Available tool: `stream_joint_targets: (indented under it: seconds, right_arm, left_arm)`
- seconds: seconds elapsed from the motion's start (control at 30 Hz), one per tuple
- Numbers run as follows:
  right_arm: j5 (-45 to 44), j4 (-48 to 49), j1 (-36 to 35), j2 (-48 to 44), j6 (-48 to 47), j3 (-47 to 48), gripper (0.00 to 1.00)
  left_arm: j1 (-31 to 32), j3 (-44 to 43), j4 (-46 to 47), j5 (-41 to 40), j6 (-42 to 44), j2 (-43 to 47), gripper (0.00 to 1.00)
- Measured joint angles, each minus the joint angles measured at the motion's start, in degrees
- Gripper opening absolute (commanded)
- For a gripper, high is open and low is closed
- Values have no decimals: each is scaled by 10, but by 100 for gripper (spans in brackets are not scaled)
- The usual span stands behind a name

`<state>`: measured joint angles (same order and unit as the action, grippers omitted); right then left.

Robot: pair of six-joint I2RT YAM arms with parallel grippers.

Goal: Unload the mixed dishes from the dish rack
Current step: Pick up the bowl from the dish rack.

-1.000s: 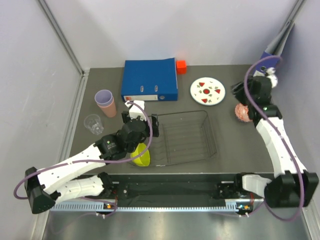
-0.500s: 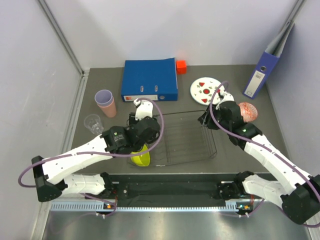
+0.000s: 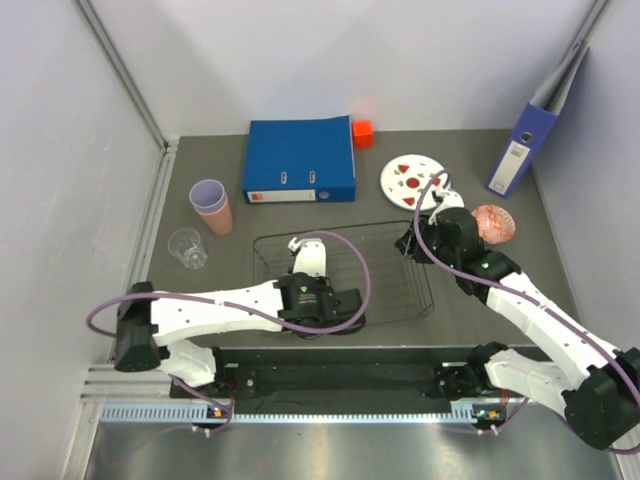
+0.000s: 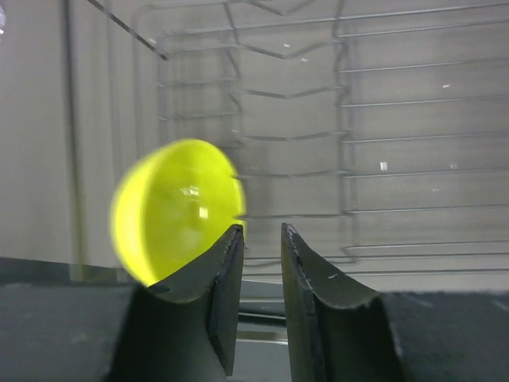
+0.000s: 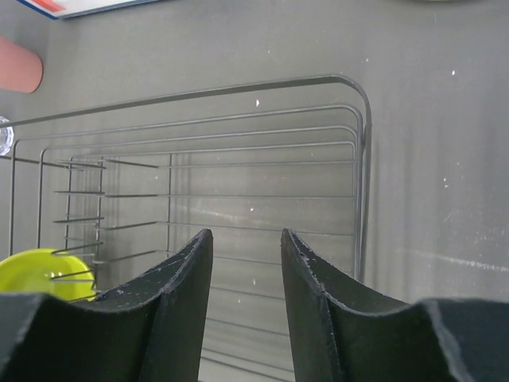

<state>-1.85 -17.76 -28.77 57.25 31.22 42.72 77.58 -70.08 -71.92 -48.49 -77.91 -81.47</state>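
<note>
Our left gripper [image 4: 258, 231] is only narrowly parted and pinches nothing. The yellow bowl [image 4: 171, 211] sits just beyond its left finger, against the wire rack [image 4: 413, 172]. Our right gripper [image 5: 246, 235] is also slightly spread and empty, with the rack below and ahead of it. On the worktop [image 3: 470, 150], 1 plate [image 3: 415, 183] lies just beyond it and 1 patterned bowl [image 3: 495, 222] is to its right.
</note>
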Motion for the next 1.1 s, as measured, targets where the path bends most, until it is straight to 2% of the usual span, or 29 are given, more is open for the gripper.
stream_joint_targets:
  seconds: [0.1, 0.17, 0.2, 0.23, 0.33, 0.47, 0.6, 0.7, 0.77, 0.87, 1.0, 1.07, 1.1]
  right_arm:
    - [0, 11, 0, 0, -1, -11, 40]
    - [1, 18, 0, 0, -1, -22, 40]
    - [2, 21, 0, 0, -1, -26, 40]
    - [4, 21, 0, 0, -1, -31, 40]
    - [6, 22, 0, 0, -1, -41, 40]
    - [9, 24, -1, 0, -1, -41, 40]
    - [10, 23, -2, -1, -1, -41, 40]
    - [10, 24, -4, -2, -1, -41, 40]
    - [9, 24, -4, -2, -1, -41, 40]
    - [8, 25, -7, -1, 0, -41, 40]
    - [4, 30, -18, 10, 1, -41, 41]
    - [2, 30, -23, 14, 3, -41, 41]
    - [1, 30, -24, 15, 3, -41, 41]
  left_arm:
    - [16, -7, -9, -4, -53, -24, 37]
    - [22, -7, -20, -6, -79, -21, 65]
    - [24, -7, -24, -6, -87, -19, 74]
    - [24, -7, -28, -7, -96, -16, 99]
    - [25, 5, -29, -9, -134, 15, 99]
    - [25, 58, -32, -25, -198, 120, 99]
    - [25, 133, -33, -67, -263, 309, 80]
    - [24, 195, -1, -94, -233, 466, 93]
    - [24, 205, 13, -102, -202, 520, 99]
    - [23, 166, -10, -114, -190, 475, 99]
    - [21, 67, -32, -127, -189, 291, 99]
    - [19, 48, -26, -133, -186, 225, 99]
    - [19, 48, -26, -135, -189, 200, 87]
